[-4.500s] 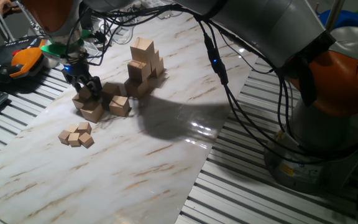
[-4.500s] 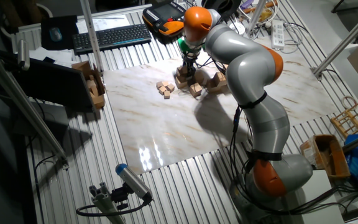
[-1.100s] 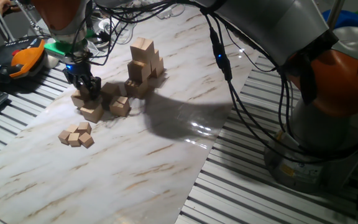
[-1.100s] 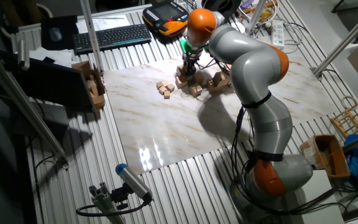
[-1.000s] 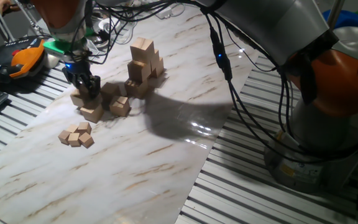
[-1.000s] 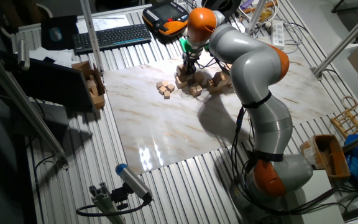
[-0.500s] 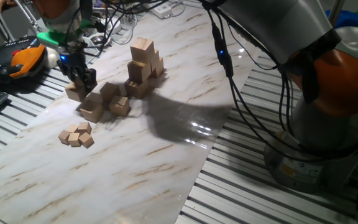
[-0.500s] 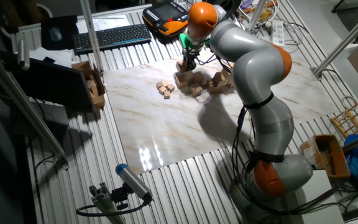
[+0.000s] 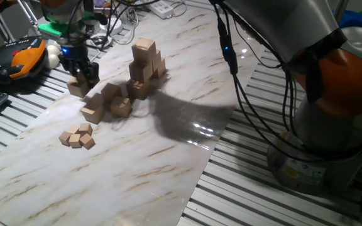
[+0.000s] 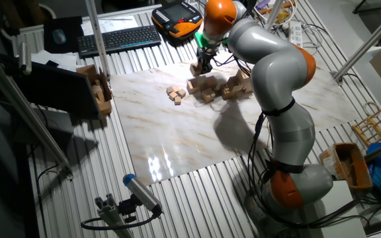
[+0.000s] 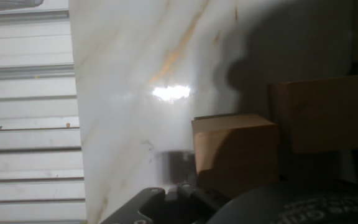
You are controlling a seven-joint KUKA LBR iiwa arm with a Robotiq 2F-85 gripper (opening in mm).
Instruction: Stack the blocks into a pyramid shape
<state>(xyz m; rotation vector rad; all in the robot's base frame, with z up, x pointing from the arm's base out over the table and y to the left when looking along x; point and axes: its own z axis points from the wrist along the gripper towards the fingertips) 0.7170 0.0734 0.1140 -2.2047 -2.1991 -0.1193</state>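
Note:
My gripper (image 9: pixel 82 78) is shut on one pale wooden block (image 9: pixel 76 88) and holds it just above the far left edge of the marble board (image 9: pixel 168 157). It also shows in the other fixed view (image 10: pixel 203 66), with the block (image 10: pixel 195 69). Three loose blocks (image 9: pixel 93 111) lie to the right of the gripper, also seen in the other fixed view (image 10: pixel 200 84). A stack of several blocks (image 9: pixel 144 66) stands further right. In the hand view the held block (image 11: pixel 232 155) fills the lower middle, with another block (image 11: pixel 319 112) beyond it.
Several much smaller cubes (image 9: pixel 77 136) lie on the board nearer the front. An orange pendant (image 9: pixel 24 59) and a keyboard (image 10: pixel 118 39) lie off the board beyond its left edge, with cables behind. A wooden box (image 10: pixel 98 86) stands beside the board.
The gripper has lifted almost straight up from the loose blocks, carrying one block with it. The other blocks have stayed put.

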